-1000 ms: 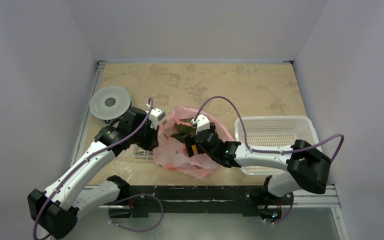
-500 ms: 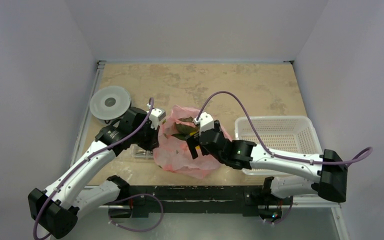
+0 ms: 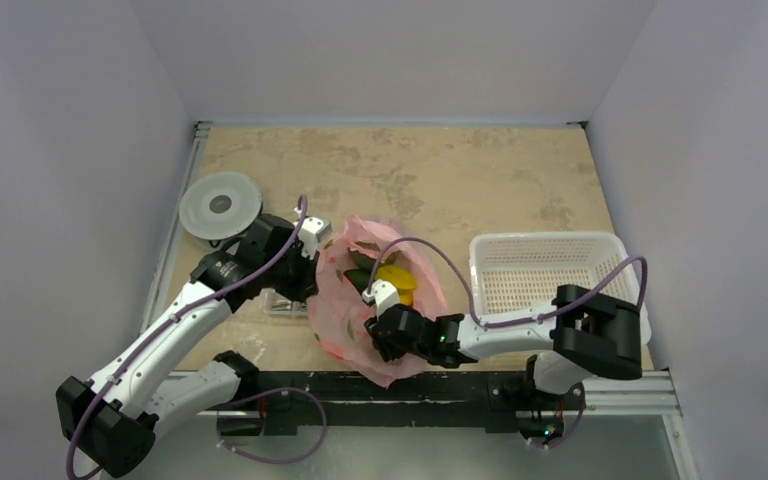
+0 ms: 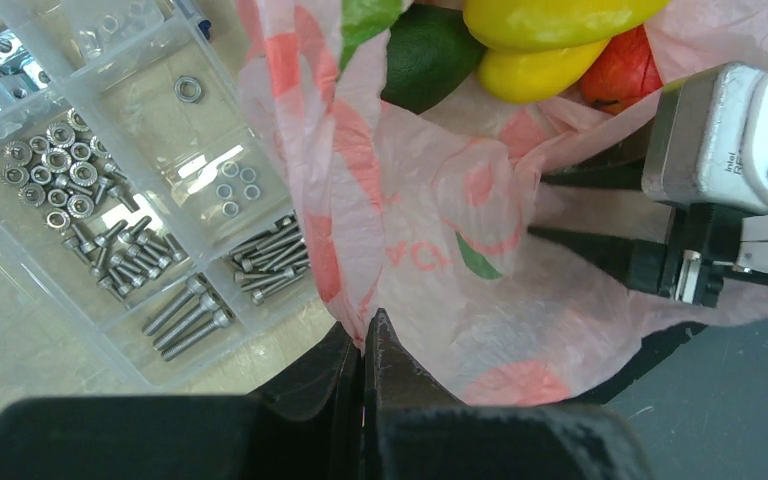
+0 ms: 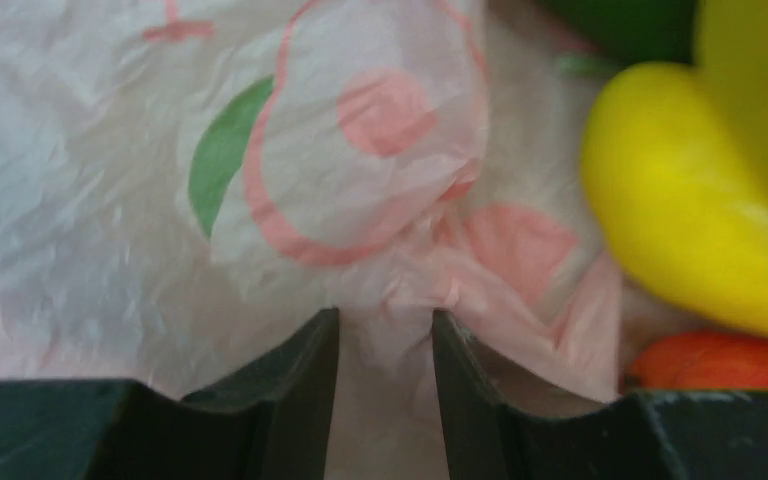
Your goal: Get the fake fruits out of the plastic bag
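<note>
The pink plastic bag (image 3: 345,318) lies between my two arms with its mouth open. Inside it show a yellow fruit (image 3: 397,280) and a dark green fruit (image 3: 363,262). My left gripper (image 3: 311,287) is shut on the bag's left edge (image 4: 360,250); its wrist view shows the green fruit (image 4: 430,70), two yellow fruits (image 4: 550,18) and a red-orange one (image 4: 620,70). My right gripper (image 3: 376,340) is at the bag's near side. Its jaws (image 5: 385,320) stand a narrow gap apart with a bunched fold of bag (image 5: 260,150) between them, beside a yellow fruit (image 5: 680,220).
A clear box of screws and nuts (image 4: 110,180) lies just left of the bag, under my left arm. A white perforated basket (image 3: 540,241) stands to the right. A round white disc (image 3: 222,203) sits at the far left. The table's front rail is close behind my right gripper.
My right arm has swung from over the bag's mouth down to its near side, and its jaws have narrowed onto a fold. The yellow fruit is now uncovered. The left arm has stayed still.
</note>
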Controlling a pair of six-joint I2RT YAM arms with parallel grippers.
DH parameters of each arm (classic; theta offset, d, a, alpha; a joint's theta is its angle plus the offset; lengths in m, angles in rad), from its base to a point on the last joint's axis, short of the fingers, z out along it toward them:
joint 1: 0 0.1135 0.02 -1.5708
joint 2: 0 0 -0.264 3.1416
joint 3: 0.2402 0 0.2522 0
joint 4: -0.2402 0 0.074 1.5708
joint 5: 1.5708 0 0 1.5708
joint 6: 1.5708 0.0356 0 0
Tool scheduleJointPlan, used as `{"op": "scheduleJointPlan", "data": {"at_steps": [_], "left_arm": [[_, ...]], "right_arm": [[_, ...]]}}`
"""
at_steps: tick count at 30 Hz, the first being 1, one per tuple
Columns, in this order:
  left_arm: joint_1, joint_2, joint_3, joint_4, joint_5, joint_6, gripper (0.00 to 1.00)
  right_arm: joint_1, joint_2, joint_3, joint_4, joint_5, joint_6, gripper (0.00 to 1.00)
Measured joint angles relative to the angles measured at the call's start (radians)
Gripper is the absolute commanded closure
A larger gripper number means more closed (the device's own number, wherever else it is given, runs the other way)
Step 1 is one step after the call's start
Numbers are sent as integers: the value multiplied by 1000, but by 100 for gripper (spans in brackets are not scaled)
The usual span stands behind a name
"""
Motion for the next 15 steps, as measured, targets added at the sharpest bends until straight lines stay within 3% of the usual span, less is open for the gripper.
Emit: {"op": "scheduleJointPlan", "data": {"at_steps": [2, 5, 12, 15], "left_arm": [[0, 0, 0, 0, 0, 0, 100], [0, 1, 0, 0, 1, 0, 100], [0, 84, 10, -9, 18, 1, 100], [0, 169, 70, -47, 7, 14, 100]], "right_arm": [[10, 6, -25, 49, -1, 28, 60], [13, -35, -68, 72, -7, 68, 49], [12, -305, -86, -17, 35, 95, 25], [12, -397, -53, -72, 84, 82, 9]]}}
